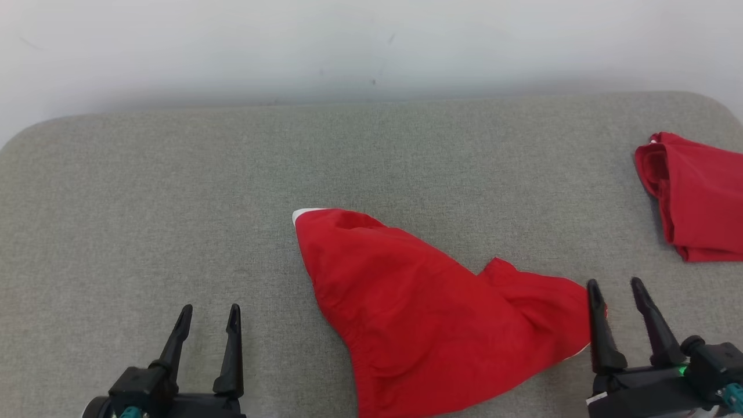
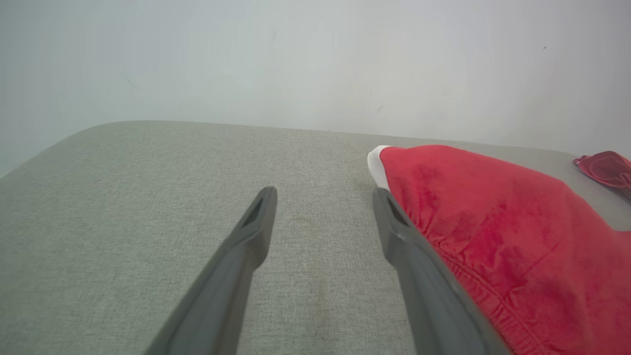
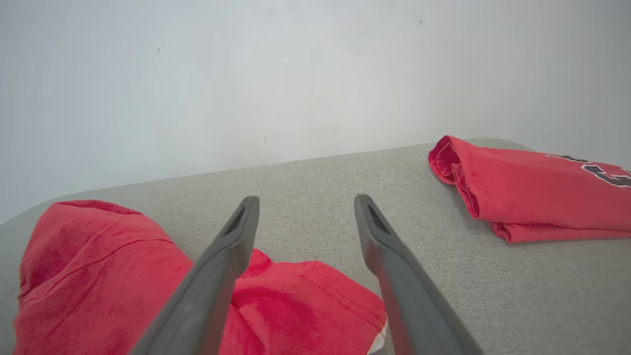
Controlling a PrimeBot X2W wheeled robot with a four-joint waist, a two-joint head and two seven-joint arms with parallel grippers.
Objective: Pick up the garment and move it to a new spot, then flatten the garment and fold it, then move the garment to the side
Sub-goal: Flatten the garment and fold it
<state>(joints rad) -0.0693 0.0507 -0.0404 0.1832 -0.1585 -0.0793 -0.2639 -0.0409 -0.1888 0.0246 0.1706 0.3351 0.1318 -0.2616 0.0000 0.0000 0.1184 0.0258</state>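
Grey fabric-topped table (image 1: 174,174) w/ rounded far corners, plain white wall (image 1: 371,46) behind. A red garment (image 1: 418,313) lies bunched near the robot's edge, approx. centre, in a lopsided triangle. One tip w/ white trim (image 1: 303,213) points away and left, a rumpled lobe spreads right, and the near part runs off the bottom of the head view. It is not flat: layers are doubled over.

The left gripper (image 1: 210,309) is at lower left, fingers spread, nothing btwn them, over bare table. In the left wrist view one finger sits just beside the garment's gathered edge. The right gripper (image 1: 614,284) is at lower right, fingers likewise spread and holding nothing. Its inner finger overlaps the garment's right edge in the head view; can't tell if it touches. A folded red shirt (image 1: 696,197) w/ dark lettering lies at the far right, well apart.

Judgement: the garment looks set down at its work spot, so the step in hand is prob. flattening. The next move calls for each gripper to drop low, pinch an outer edge (left by the trim tip, right at the lobe) and draw apart. Taking one layer only, not the doubled cloth, is the tricky bit.
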